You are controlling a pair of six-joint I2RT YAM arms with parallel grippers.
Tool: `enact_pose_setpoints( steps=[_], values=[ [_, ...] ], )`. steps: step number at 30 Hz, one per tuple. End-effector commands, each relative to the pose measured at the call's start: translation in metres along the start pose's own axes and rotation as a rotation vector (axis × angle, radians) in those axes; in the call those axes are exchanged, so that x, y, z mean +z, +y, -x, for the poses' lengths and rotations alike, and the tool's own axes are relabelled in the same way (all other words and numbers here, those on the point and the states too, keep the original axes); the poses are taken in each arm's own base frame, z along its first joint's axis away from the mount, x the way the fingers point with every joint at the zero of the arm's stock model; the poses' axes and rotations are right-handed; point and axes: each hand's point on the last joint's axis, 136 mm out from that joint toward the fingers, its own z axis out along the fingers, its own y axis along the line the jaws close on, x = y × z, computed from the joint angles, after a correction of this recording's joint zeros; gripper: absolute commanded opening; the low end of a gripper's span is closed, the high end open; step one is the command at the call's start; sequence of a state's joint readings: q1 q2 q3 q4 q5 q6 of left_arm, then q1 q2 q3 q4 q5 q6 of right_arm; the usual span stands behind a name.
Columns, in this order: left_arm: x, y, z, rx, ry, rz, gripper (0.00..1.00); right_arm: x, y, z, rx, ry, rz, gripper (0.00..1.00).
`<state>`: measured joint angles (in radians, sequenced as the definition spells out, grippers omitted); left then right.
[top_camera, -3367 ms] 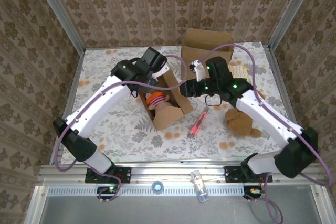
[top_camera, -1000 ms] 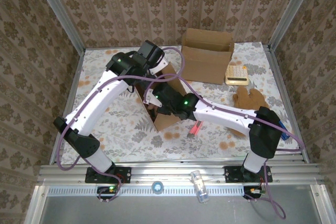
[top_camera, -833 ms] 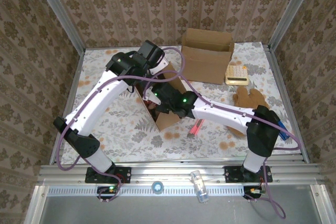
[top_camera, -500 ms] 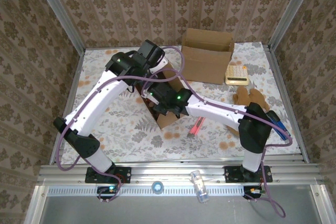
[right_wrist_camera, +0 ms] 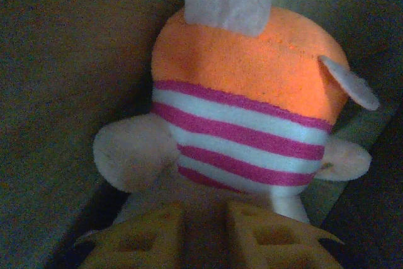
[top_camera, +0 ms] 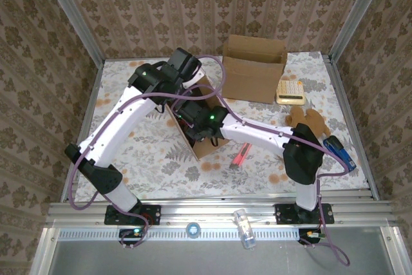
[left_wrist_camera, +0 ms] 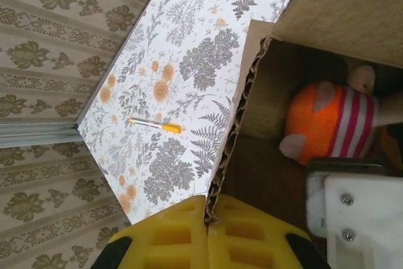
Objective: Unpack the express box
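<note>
Cardboard is what my left gripper (left_wrist_camera: 206,205) has: its yellow jaws are pinched flat on the corrugated edge of the box (top_camera: 207,147), at the far end, toward 11 o'clock in the overhead view. My right gripper (right_wrist_camera: 204,213) is down inside, jaws parted only a little, with the toy (right_wrist_camera: 242,92) straight ahead at 12 o'clock. The toy is orange on top with pink and white stripes. It lies low in the box, pressed to the wall on its 9 o'clock side. Its pale base sits right at my fingertips, and I cannot tell whether they touch it.

The biggest risk, I judge, is that the gap is narrower than that round body. If I advance with the jaws like this, the tips would shove the toy deeper toward 12 o'clock instead of straddling it. Or they would close on a pinch of plush that slips out on the lift.

Next, the wall at 9 o'clock leaves little room for a finger, and one could catch on the cardboard and drag the box. That load would fall on my left pinch, which holds only a thin edge. It could tear, bend or slide off, and the box would tip or swing.

My two wrists are also crowded over the same opening, so a fast lift toward 6 o'clock might knock one arm against the other.
</note>
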<state>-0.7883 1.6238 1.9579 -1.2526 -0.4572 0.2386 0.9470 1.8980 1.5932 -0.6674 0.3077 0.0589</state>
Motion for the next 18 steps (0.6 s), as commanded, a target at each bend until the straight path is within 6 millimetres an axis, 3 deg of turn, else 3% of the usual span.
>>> enact_pose_setpoints(
  steps=[1, 12, 18],
  values=[
    [-0.017, -0.021, 0.005, 0.025, -0.044, -0.085, 0.00, 0.019, -0.011, -0.026, 0.155, 0.132, -0.054, 0.29],
    [-0.018, -0.024, 0.006, 0.039, -0.047, -0.091, 0.00, 0.039, -0.013, -0.038, 0.327, 0.227, -0.045, 0.47],
    [-0.018, -0.025, 0.008, 0.047, -0.045, -0.093, 0.00, 0.051, -0.016, -0.046, 0.332, 0.285, -0.052, 0.48]
  ],
)
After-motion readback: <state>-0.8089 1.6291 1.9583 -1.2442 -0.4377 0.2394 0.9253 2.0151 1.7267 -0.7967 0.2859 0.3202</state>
